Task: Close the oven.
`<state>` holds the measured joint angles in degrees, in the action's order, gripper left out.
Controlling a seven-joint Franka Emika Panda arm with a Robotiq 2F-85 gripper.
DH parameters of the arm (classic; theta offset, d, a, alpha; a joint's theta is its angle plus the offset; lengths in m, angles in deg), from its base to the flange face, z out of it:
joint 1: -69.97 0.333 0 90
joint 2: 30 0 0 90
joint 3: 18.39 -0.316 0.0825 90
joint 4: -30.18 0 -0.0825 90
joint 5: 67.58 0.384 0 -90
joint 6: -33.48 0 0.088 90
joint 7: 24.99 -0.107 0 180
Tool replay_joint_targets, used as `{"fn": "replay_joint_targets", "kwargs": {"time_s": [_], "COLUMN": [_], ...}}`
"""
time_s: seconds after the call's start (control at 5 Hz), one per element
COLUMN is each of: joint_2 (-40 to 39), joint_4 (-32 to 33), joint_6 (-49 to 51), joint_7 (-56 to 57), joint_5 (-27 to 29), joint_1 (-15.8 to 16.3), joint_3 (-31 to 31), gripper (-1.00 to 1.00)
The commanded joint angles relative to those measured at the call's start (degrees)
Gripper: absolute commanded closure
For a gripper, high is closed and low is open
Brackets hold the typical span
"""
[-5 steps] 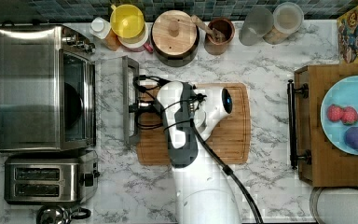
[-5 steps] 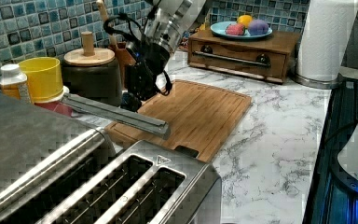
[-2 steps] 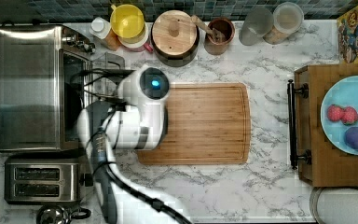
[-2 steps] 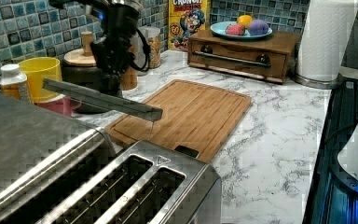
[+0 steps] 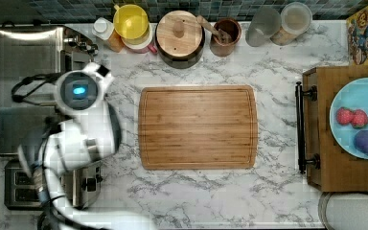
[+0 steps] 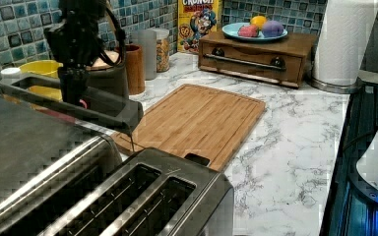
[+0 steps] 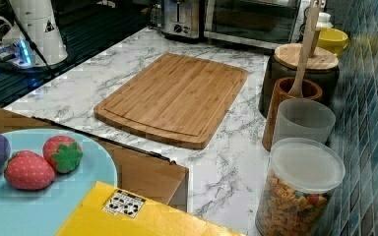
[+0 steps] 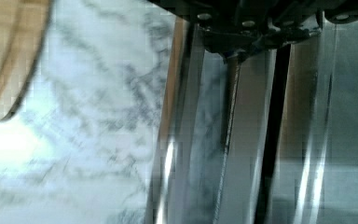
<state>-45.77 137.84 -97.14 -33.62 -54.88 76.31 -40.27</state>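
The oven is seen at the top view's left edge, beside the marble counter, with the smaller toaster just below it in that view. Much of the oven is hidden there by the white robot arm, which is stretched over its front. In the left view the oven's dark top fills the near corner, and its door is seen lifted but not yet flat against the front — the door's edge still sticks out toward the cutting board. The black claw is seen pointing down onto the door's top edge; whether its fingers are spread or pressed together cannot be told, since they are dark and blurred against the door. In the wrist view shiny metal strips, a dark bar, the marble counter and the board's corner can be made out, and the picture is smeared. In the right view the oven is far off at the back, cut off by the frame's top. A wooden drawer box with a blue plate is seen well apart from the oven — across the board.
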Motion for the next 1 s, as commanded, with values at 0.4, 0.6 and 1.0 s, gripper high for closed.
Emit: {"fn": "replay_joint_targets", "kwargs": {"time_s": [0.4,0.6,1.0], "joint_2": [-0.7,8.3,19.6], "joint_4": [-13.9,-5.2,2.5], "joint_6": [8.6,1.4,-0.7], "joint_7": [-36.9,-29.4,-18.0], "joint_5": [-30.2,-23.1,-11.2], "joint_1": [12.0,7.9,7.0], "joint_3": [2.6,3.1,3.5], "gripper": [1.00,1.00,1.00]}}
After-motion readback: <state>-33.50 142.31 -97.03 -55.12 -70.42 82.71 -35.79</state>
